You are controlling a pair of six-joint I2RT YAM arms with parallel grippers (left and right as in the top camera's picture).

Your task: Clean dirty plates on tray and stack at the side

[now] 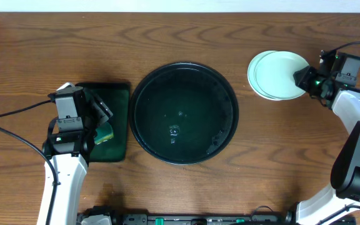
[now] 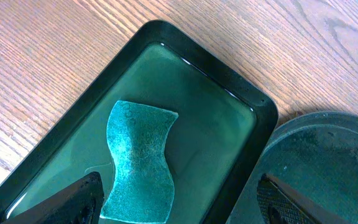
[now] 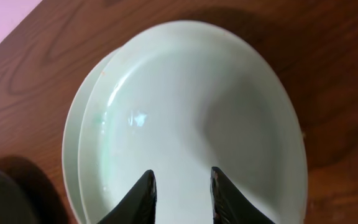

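The plates (image 1: pixel 277 74) sit stacked on the wood at the far right of the table, pale mint-white, the top one slightly offset over the one below. From the right wrist the top plate (image 3: pixel 185 112) looks clean and glossy. My right gripper (image 1: pixel 302 78) hovers over the stack's right edge; its jaws (image 3: pixel 181 173) stand a little apart with nothing between them. The large round black tray (image 1: pixel 142 94) lies in the middle and holds only wet streaks. My left gripper (image 1: pixel 99 119) stands open over a teal sponge (image 2: pixel 140 162), not touching it.
The sponge (image 1: pixel 104 133) lies in a small rectangular black tray (image 1: pixel 119 94) with a green inside, just left of the round tray (image 2: pixel 328 155). Cables trail off both arms. The table's back edge runs along the top of the overhead view.
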